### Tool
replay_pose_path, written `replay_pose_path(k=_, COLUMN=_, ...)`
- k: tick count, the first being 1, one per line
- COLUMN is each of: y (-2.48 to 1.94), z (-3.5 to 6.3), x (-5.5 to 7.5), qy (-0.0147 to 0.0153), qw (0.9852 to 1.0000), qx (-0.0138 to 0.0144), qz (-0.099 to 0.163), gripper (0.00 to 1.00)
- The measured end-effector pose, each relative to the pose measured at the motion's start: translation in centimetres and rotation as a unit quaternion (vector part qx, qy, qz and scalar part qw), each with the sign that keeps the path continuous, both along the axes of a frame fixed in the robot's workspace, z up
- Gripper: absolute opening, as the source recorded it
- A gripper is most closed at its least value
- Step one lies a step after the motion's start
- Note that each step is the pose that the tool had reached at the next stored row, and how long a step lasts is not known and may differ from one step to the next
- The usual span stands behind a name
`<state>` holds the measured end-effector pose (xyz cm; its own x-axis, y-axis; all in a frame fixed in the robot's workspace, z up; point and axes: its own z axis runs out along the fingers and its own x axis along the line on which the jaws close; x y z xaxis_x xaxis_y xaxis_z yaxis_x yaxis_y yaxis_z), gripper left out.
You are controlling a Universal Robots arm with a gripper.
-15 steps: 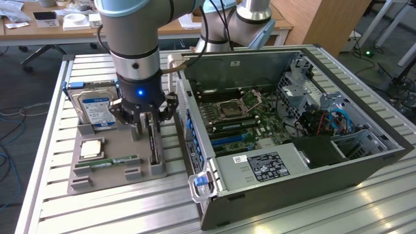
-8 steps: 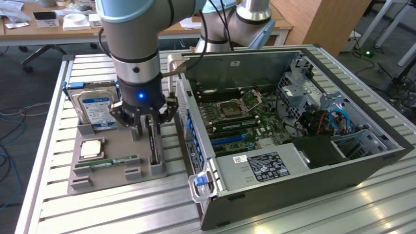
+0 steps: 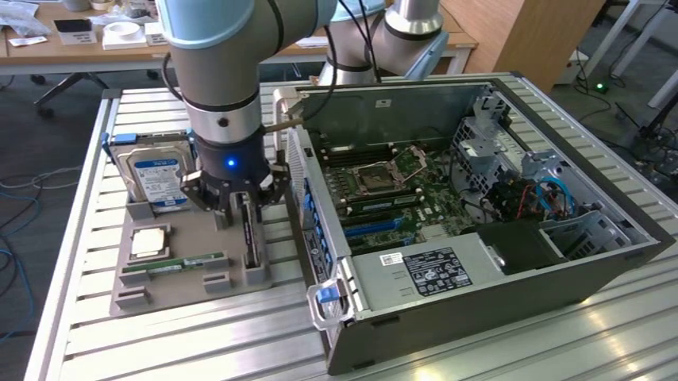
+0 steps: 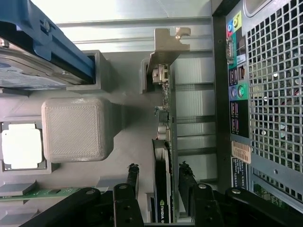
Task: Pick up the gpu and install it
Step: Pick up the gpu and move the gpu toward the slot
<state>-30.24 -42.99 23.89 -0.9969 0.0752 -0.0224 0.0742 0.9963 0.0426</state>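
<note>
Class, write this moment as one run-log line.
gripper: open, straddling gpu | gpu: on edge in grey tray, not lifted

Slatted alu table (image 3: 159, 349), wood desk (image 3: 43, 54) behind, wood cabinet (image 3: 519, 32), floor cables (image 3: 16, 186)

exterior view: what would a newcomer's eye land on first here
The big grey and blue arm dominates the exterior view's left, its jaws open astride the gpu, which stands on edge in a grey holder. On the exterior view's right lies an open computer case with its motherboard bare.
</note>
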Motion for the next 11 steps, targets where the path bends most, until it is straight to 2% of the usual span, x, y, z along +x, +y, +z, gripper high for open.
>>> replay_pose_path(k=5, y=0.0, z=-0.07, x=0.1, qy=0.0002, qw=1.0, qx=-0.0008, qz=0.0, gripper=0.47)
replay_pose_path(k=11, y=0.0, z=-0.74, x=0.11, qy=0.0002, qw=1.0, qx=-0.0009, qz=0.0, gripper=0.47)
